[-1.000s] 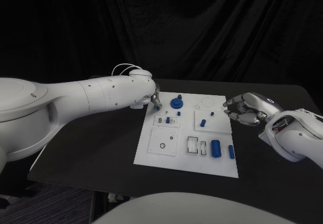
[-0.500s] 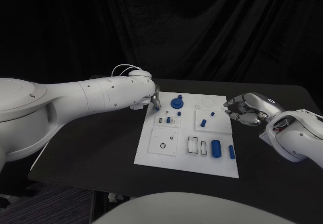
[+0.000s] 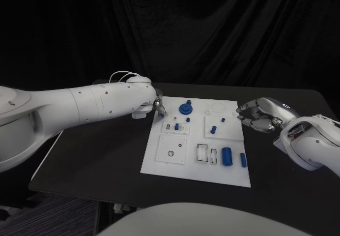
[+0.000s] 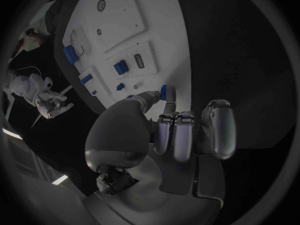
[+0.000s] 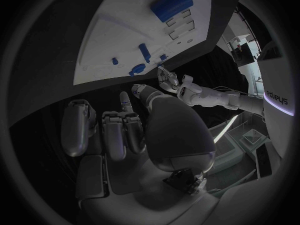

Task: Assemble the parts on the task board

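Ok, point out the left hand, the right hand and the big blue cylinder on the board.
Left hand (image 4: 172, 130), left wrist view, on the curled fingers.
Right hand (image 3: 258, 115), head view, on the knuckles.
Big blue cylinder (image 3: 227, 155), head view, on the middle of its side, near the board's near right corner.

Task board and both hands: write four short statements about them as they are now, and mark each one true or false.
1. The left hand pinches a small blue part at the edge of the task board. True.
2. The right hand holds the large blue cylinder. False: that cylinder lies on the board, and the right hand is beside the board's far right edge with its fingers curled in on nothing.
3. A blue knob-shaped part stands near the far end of the board. True.
4. The board lies on a white table. False: the table is black.
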